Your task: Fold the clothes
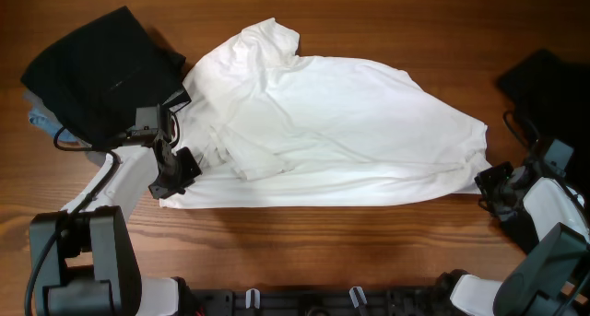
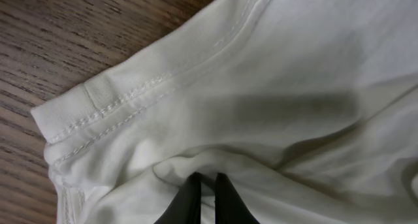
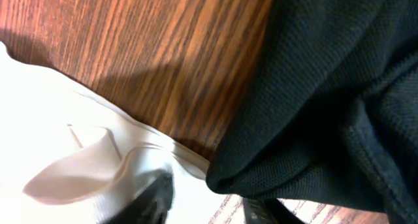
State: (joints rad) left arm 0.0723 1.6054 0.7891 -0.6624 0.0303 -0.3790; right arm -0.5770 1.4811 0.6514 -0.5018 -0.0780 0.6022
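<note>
T-shirt point(image 1: 341, 122): spread wide but rumpled across the middle of the tabletop point(image 1: 369, 21), one sleeve toward the far edge, long hem along the near side. Not yet folded.

Left end effector point(image 1: 173, 181): at the near left corner of the T-shirt, closed almost fully, pinching a ridge of white cloth just inside the stitched hem. Held there, in all likelihood, to secure one corner for lifting and carrying over.

Right end effector point(image 1: 487, 181): at the opposite end of the near hem, fingers point(image 3: 157, 191) partly apart, one on either side of the hem edge. Not yet a firm grip, mere straddle: still closing. Confirm hold before any lift.

Black garment point(image 1: 97, 72): heaped at the far left, up against the T-shirt, apparently set aside for a later turn. More black cloth point(image 1: 548, 90) at the far right, just beside the right end effector; risk of snagging it along with the hem.
</note>
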